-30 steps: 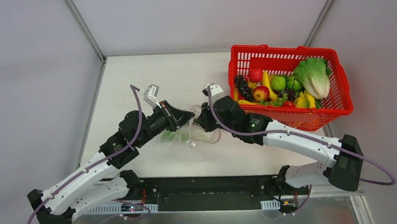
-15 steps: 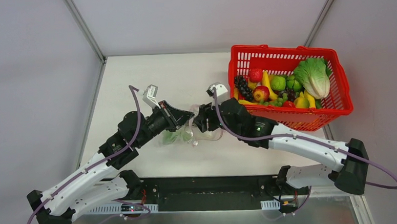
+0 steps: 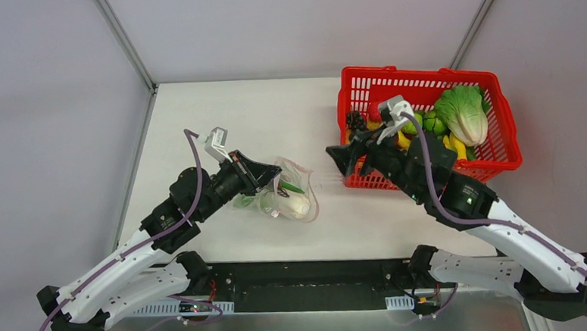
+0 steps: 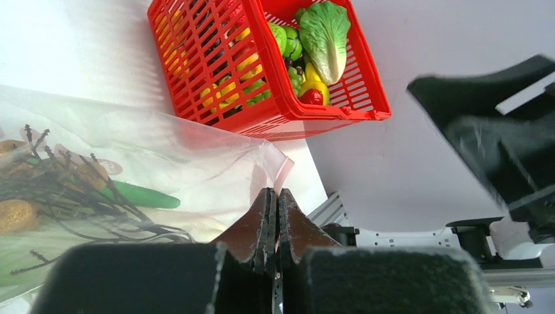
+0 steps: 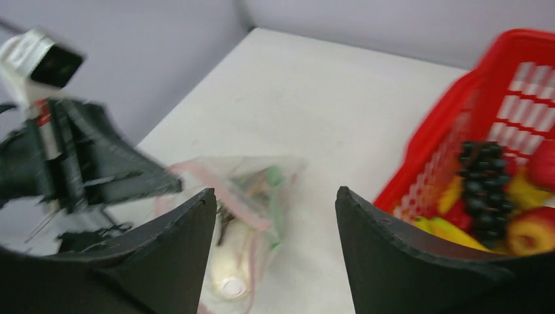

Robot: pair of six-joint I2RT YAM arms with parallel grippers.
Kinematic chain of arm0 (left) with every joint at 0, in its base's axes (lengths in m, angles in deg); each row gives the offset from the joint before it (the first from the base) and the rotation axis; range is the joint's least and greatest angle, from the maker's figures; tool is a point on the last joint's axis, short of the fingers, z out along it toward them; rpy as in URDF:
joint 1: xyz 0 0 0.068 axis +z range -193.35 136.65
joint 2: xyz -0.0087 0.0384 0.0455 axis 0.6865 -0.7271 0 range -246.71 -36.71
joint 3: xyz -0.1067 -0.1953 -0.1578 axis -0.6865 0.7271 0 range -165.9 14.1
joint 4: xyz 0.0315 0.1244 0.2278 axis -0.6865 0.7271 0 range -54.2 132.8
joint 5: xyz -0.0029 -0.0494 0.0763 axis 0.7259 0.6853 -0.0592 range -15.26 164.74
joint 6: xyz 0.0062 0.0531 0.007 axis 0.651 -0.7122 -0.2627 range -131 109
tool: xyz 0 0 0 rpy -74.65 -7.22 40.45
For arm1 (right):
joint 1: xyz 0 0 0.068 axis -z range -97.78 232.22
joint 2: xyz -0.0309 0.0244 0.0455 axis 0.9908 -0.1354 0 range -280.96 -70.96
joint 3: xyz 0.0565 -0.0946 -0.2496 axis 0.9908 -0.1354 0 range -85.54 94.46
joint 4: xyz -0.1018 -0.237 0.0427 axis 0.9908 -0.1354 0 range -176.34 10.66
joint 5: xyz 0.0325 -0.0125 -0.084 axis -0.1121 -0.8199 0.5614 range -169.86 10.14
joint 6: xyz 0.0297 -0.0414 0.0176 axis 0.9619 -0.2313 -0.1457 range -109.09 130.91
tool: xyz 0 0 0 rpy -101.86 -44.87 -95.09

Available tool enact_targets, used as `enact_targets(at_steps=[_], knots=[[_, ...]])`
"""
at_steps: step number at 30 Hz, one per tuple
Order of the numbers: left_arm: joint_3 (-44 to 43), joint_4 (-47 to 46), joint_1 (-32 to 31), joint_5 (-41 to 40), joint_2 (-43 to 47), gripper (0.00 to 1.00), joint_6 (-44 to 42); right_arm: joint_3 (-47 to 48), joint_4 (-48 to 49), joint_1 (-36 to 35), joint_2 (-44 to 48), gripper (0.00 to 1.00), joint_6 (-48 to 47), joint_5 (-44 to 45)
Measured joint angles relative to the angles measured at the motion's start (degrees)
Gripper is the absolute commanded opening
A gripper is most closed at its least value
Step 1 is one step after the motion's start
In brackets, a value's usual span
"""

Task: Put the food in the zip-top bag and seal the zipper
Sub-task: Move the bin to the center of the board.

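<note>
The clear zip-top bag [image 3: 290, 196] hangs above the table left of centre, holding food: a white oval piece [image 3: 298, 205] and a long green vegetable [image 3: 292, 187]. My left gripper [image 3: 274, 178] is shut on the bag's mouth edge; in the left wrist view its tips [image 4: 275, 193] pinch the pinkish zipper strip [image 4: 285, 171]. My right gripper [image 3: 339, 158] is open and holds nothing, raised beside the basket's near left corner, apart from the bag. In the right wrist view the bag [image 5: 258, 180] and white piece [image 5: 229, 268] show between the spread fingers.
A red mesh basket [image 3: 502, 158] stands at the back right, filled with more toy food: lettuce [image 3: 462, 115], black grapes [image 5: 483, 176], an apple and bananas. The right arm reaches across the basket's front wall.
My right gripper has opened, let go of the bag and swung right toward the basket. The bag still hangs above the table, still pinched by the left gripper, which shifted slightly left.
</note>
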Motion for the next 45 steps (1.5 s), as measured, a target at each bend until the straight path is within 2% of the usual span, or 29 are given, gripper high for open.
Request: enact_targets(at_steps=[3, 6, 10, 13, 16, 18, 25, 31, 37, 39, 45], knots=[[0.0, 0.2, 0.0, 0.1, -0.2, 0.0, -0.3, 4.9, -3.6, 4.3, -3.0, 0.76, -2.1, 6.3], [0.0, 0.3, 0.0, 0.3, -0.5, 0.0, -0.4, 8.3, -6.9, 12.9, -6.9, 0.79, -2.2, 8.0], [0.0, 0.5, 0.0, 0.3, -0.8, 0.0, -0.4, 9.2, -10.7, 31.6, -12.4, 0.87, 1.3, 4.9], [0.0, 0.5, 0.0, 0.5, -1.0, 0.0, -0.4, 9.2, -12.9, 43.6, -16.4, 0.89, 5.7, 1.5], [0.0, 0.5, 0.0, 1.0, -1.2, 0.0, -0.4, 9.1, -14.0, 52.0, -20.2, 0.9, 9.9, -3.4], [0.0, 0.6, 0.0, 1.6, -1.1, 0.0, -0.5, 9.1, -14.8, 55.0, -22.5, 0.92, 11.8, -6.2], [0.4, 0.9, 0.0, 1.9, -0.5, 0.0, -0.8, 7.7, -18.0, 55.6, -24.5, 0.94, 13.7, -12.7], [0.4, 2.3, 0.0, 2.1, -0.5, 0.0, -2.8, 8.1, -22.4, 53.3, -30.8, 0.96, 12.2, -12.3], [0.3, 5.1, 0.0, 2.0, 0.1, 0.0, -5.4, 10.2, -24.9, 42.2, -39.1, 0.96, 10.2, -13.5], [0.3, 5.7, 0.0, 1.7, 0.5, 0.0, -6.2, 13.1, -25.7, 36.3, -40.1, 0.96, 8.1, -13.3], [0.3, 7.7, 0.0, 0.4, 2.5, 0.0, -7.1, 22.7, -26.1, 26.3, -44.7, 0.97, 4.8, -11.6]])
